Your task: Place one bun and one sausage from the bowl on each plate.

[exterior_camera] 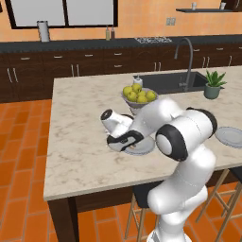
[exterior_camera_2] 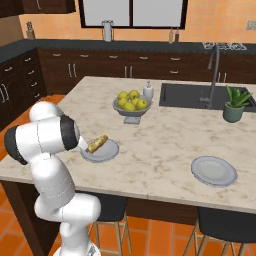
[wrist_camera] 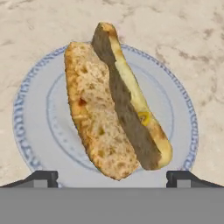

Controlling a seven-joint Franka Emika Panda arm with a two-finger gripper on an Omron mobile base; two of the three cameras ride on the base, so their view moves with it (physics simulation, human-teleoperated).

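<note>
So right now my gripper (wrist_camera: 112, 178) is hanging over the near plate (wrist_camera: 39, 144) with the jaws spread wide, one tip at each bottom corner of the hand view and nothing pinched between them. The bun (wrist_camera: 111, 105) sits in that gap, split open lengthwise, the crumbly tan half on the left and the smoother golden half with the dark cut face on the right, both lying across the middle of the plate. My fingertips (wrist_camera: 43, 177) stand to either side of its near end, and I can't tell whether the bun is fully settled on the plate or a touch above it. From the right base view the bun (exterior_camera_2: 97, 142) looks tilted, one end raised away from my arm, over the same plate (exterior_camera_2: 107, 152), which sits close to the front edge of the marble island (exterior_camera_2: 165, 145). In the left base view my hand (exterior_camera: 124, 141) is low over that plate (exterior_camera: 144, 147) and covers most of it. The second plate (exterior_camera_2: 214, 171) is well apart, off to the right near the front edge. A fruit bowl (exterior_camera_2: 131, 106) with yellow-green fruit stands behind the near plate, with a small white bottle (exterior_camera_2: 148, 91) beside it, then the sink (exterior_camera_2: 200, 95) and a potted plant (exterior_camera_2: 234, 106) further right.
</note>
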